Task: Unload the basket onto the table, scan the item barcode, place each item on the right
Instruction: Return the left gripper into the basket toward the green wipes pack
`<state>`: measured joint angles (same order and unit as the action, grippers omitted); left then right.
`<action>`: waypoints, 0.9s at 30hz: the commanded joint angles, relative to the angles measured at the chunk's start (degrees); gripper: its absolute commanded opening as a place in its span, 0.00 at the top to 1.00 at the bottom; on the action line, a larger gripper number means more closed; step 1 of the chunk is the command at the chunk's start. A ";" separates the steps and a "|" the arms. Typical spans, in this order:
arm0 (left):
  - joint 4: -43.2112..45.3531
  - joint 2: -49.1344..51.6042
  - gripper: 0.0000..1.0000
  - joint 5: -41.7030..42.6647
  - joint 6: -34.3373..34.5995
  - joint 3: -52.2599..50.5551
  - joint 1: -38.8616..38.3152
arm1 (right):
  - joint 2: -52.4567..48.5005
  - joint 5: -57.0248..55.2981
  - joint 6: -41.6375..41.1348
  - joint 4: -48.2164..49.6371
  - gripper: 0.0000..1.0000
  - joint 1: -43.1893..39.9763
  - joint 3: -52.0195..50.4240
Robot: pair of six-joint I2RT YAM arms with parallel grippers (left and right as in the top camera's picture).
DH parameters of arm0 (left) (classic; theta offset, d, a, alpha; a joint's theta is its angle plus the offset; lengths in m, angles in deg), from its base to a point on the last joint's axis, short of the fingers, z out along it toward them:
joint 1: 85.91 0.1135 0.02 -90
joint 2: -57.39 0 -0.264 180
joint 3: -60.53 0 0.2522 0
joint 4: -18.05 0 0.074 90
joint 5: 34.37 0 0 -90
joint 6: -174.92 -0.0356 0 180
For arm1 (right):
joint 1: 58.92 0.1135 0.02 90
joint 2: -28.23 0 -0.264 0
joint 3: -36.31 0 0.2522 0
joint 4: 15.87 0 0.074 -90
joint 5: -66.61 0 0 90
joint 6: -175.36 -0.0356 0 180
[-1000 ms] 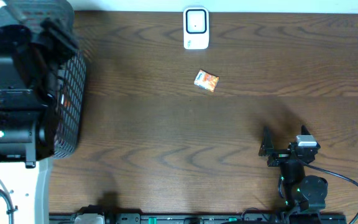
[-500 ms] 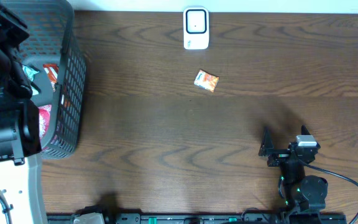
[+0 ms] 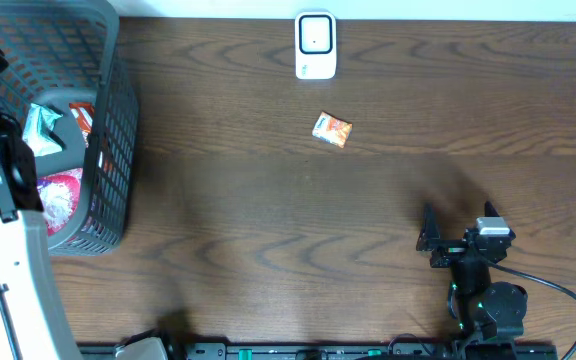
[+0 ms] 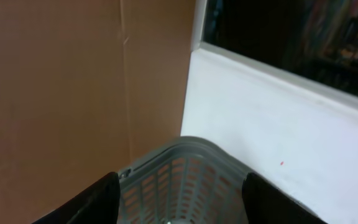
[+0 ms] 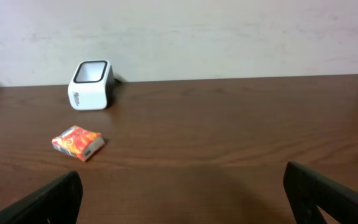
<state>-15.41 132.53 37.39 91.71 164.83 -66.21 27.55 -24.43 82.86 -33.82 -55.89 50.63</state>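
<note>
Orange packet [image 3: 332, 130], print illegible, near white scanner [image 3: 315, 45]

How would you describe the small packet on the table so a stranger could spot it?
Start at the dark wooden table and find the white scanner at its far edge. Just in front of it, lying alone on the wood, is the small orange packet, the only brightly coloured thing outside the grey basket.
</note>
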 commanded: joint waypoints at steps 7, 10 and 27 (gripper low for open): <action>-2.97 5.38 0.36 -0.52 -4.66 0.44 3.45 | 0.31 0.09 0.42 -0.04 0.01 -0.35 -0.24; -3.37 7.17 0.36 -0.52 -4.68 0.44 4.52 | 0.31 0.09 0.42 -0.04 0.01 -0.35 -0.24; -6.56 18.91 0.36 -0.48 -5.07 0.44 5.68 | 0.31 0.09 0.44 -0.04 0.01 -0.35 -0.24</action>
<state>-20.99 149.79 37.30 87.60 164.83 -60.79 27.55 -24.43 82.86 -33.82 -55.89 50.63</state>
